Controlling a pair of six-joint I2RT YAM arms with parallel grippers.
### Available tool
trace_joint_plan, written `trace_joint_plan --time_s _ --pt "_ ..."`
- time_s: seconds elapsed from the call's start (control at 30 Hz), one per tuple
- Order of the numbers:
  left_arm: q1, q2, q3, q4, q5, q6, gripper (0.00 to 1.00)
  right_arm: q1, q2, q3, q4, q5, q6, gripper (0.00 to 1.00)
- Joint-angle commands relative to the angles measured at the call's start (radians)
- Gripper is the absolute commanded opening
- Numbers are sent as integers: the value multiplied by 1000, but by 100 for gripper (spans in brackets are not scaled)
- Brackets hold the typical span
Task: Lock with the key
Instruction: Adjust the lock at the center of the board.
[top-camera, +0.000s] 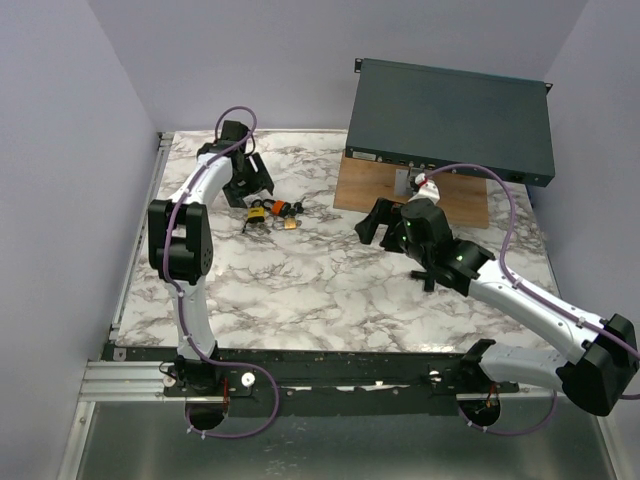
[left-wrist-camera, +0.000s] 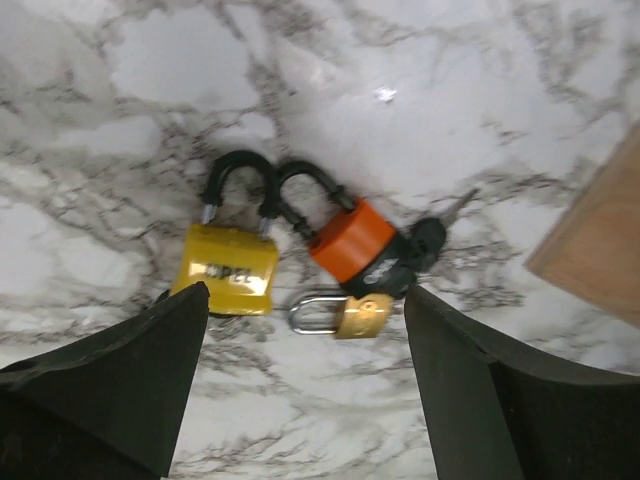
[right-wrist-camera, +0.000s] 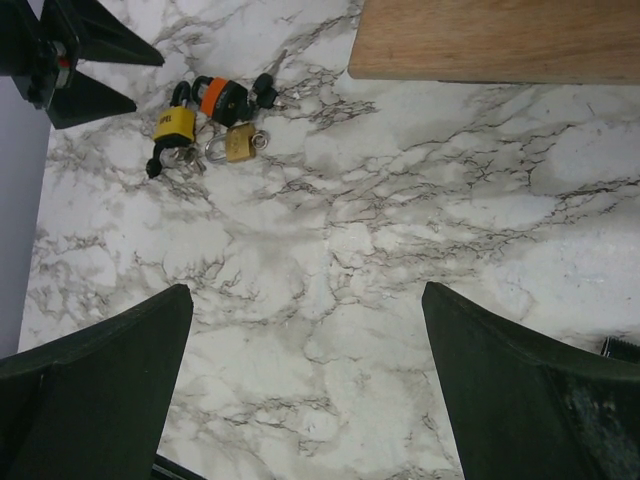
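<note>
Three padlocks lie together on the marble table. A yellow padlock (left-wrist-camera: 225, 275) with a black shackle lies beside an orange padlock (left-wrist-camera: 352, 240) that has a black-headed key (left-wrist-camera: 430, 238) at its base. A small brass padlock (left-wrist-camera: 360, 315) lies just in front of them. My left gripper (left-wrist-camera: 305, 320) is open and hovers just behind and left of the group, with nothing between its fingers. The cluster also shows in the top view (top-camera: 272, 212). My right gripper (right-wrist-camera: 305, 295) is open and empty over bare marble, well right of the padlocks (right-wrist-camera: 205, 120). It shows in the top view (top-camera: 385, 225).
A wooden board (top-camera: 400, 185) lies at the back right with a dark grey box (top-camera: 450, 120) resting on its far part. The board's edge shows in the left wrist view (left-wrist-camera: 600, 240) and the right wrist view (right-wrist-camera: 500, 40). Loose keys (right-wrist-camera: 180, 160) lie by the yellow padlock.
</note>
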Motion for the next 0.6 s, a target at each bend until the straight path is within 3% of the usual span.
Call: trace_joint_plan --time_s 0.0,0.1,0.3,0.4,0.57 --pt "48 28 45 162 230 -165 80 3 14 54 8 0 -20 100" --pt "63 35 -19 286 280 -323 86 2 17 73 -6 -3 -23 100" --pt "77 50 -121 395 228 -571 91 2 19 103 -50 -17 -35 100" --pt "73 33 -150 382 172 -639 92 2 9 106 -72 -7 -40 100" --pt "63 17 -131 214 65 -681 94 2 -6 90 -80 -4 -39 100"
